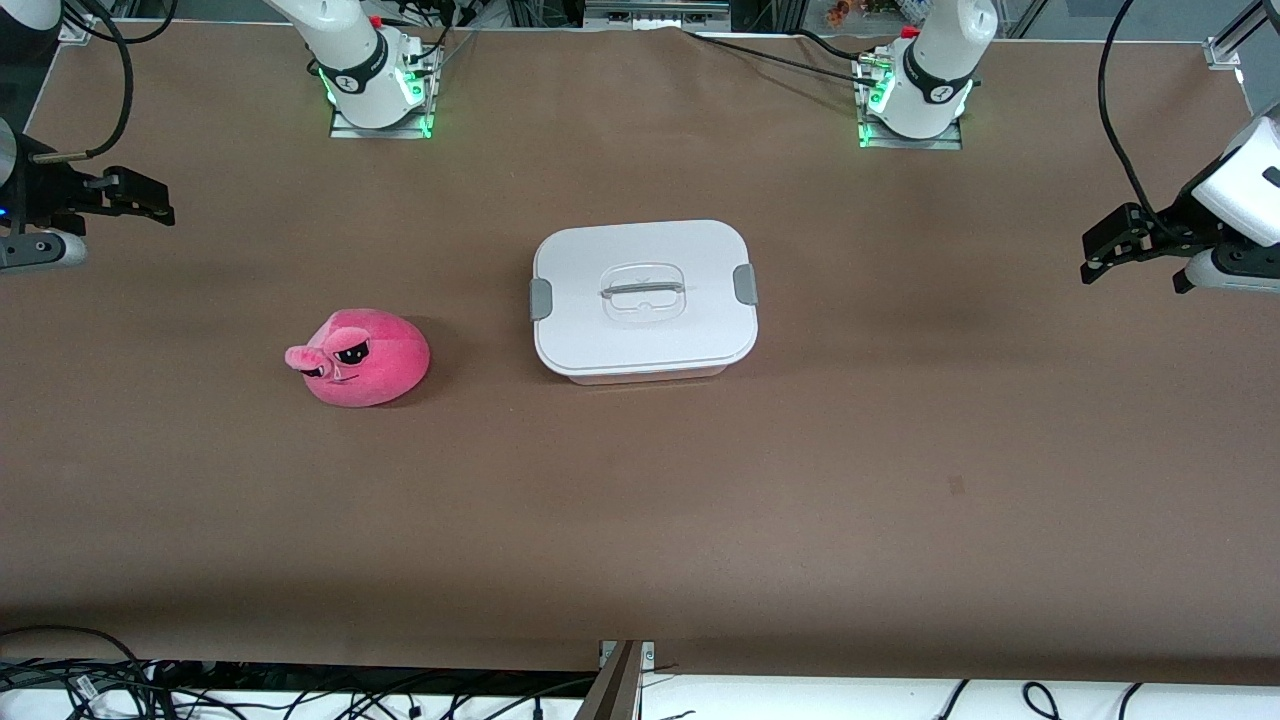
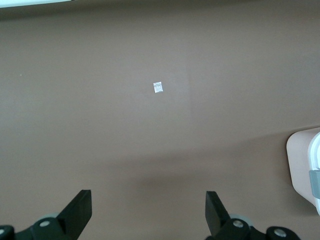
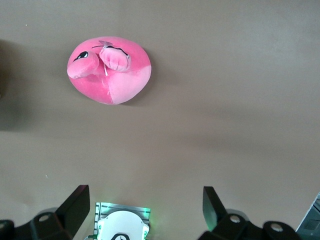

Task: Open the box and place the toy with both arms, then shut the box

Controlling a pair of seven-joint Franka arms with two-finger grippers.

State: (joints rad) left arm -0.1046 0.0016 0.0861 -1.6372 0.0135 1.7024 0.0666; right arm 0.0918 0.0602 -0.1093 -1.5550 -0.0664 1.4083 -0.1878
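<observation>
One box [image 1: 645,300], one toy [image 1: 362,358], two claws: left claw [image 1: 1112,245], right claw [image 1: 140,200]

White-lidded box [image 1: 645,298] shut mid-table, pink plush toy [image 1: 363,358] beside it toward right arm's end

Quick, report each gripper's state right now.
Left gripper: open, holding nothing, over bare table at the left arm's end.
Right gripper: open, holding nothing, up at the right arm's end, clear of the toy.
</observation>
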